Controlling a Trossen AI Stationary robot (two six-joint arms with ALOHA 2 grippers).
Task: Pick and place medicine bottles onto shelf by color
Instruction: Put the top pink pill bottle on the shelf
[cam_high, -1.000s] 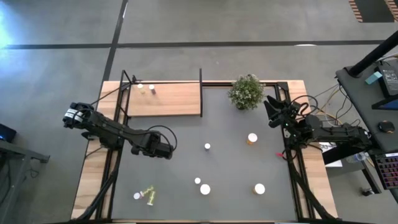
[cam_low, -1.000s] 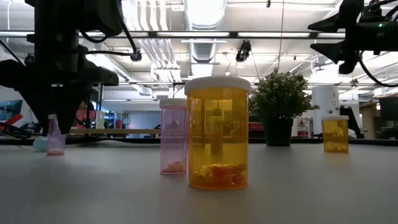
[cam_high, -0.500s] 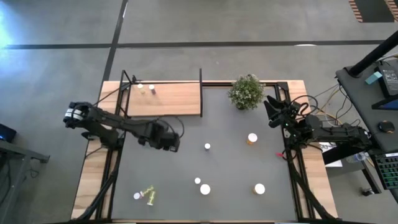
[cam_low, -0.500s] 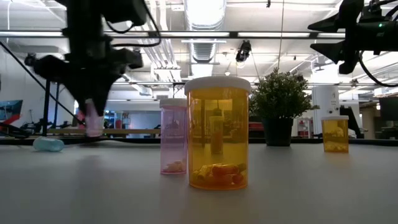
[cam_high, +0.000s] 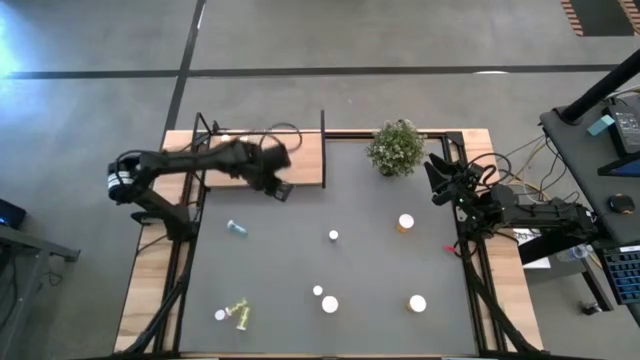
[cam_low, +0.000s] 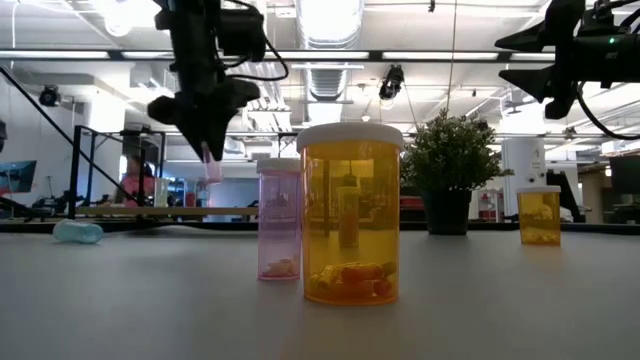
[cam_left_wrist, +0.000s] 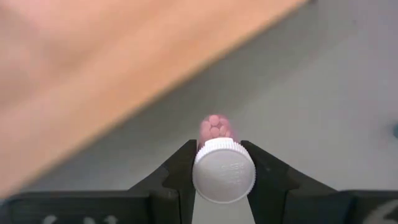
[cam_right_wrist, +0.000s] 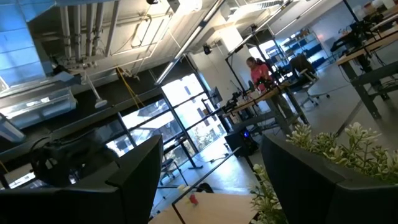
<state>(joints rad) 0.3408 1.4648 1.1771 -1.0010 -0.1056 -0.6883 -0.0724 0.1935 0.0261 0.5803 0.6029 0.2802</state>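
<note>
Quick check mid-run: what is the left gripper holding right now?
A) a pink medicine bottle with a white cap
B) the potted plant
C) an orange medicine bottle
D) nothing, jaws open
A: in the left wrist view the left gripper is clamped on the white cap of a pink medicine bottle, lifted near the shelf.

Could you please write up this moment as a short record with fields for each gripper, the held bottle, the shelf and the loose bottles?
left gripper: shut on the pink bottle, raised at the shelf's near edge
right gripper: open, holds nothing, waiting beside the plant
shelf: two small bottles at its far left corner
bluish bottle: lying on its side on the table
large orange bottle: upright, nearest the low camera
yellow-green bottle: lying at the table's front left
</note>
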